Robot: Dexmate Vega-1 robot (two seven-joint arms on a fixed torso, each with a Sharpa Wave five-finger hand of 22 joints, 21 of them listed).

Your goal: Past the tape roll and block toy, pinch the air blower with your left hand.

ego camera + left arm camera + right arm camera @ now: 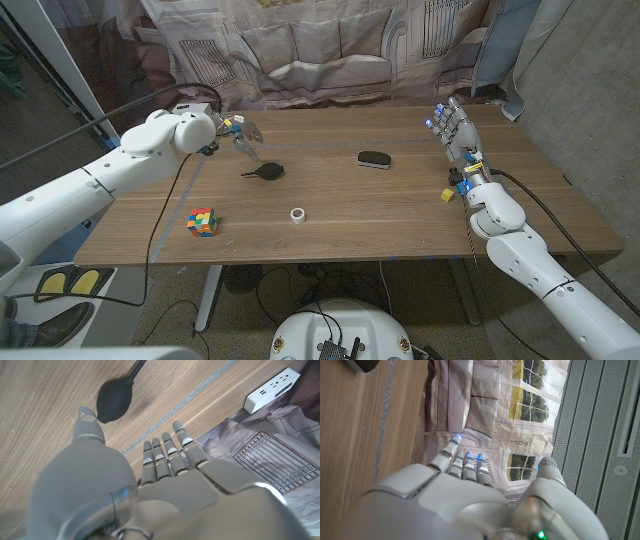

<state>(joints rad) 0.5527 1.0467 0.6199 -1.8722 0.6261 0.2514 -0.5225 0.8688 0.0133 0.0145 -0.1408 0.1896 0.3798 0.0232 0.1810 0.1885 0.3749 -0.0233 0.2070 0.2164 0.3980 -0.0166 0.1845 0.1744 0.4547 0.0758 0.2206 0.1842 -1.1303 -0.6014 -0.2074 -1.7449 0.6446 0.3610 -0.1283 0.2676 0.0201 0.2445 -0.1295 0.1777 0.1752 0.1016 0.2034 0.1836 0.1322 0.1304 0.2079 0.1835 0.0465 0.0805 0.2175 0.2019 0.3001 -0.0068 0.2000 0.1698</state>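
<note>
- Head view: the left hand (240,133) hovers with fingers spread and holding nothing, just behind the air blower (265,171), which lies on the table (400,215) past the tape roll (298,214) and block toy (202,223). The right hand (455,135) stands apart, fingers loose.
- Left wrist view: the blower's bulb (113,399) sits beyond the thumb; a careless pinch could roll it away.
- Right wrist view: that hand grasps nothing; the dark thing at the corner is cut off.

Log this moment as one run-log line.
phase: approach | left hand: open, above air blower, not touching | right hand: open, idle | tape roll, block toy: untouched
</note>
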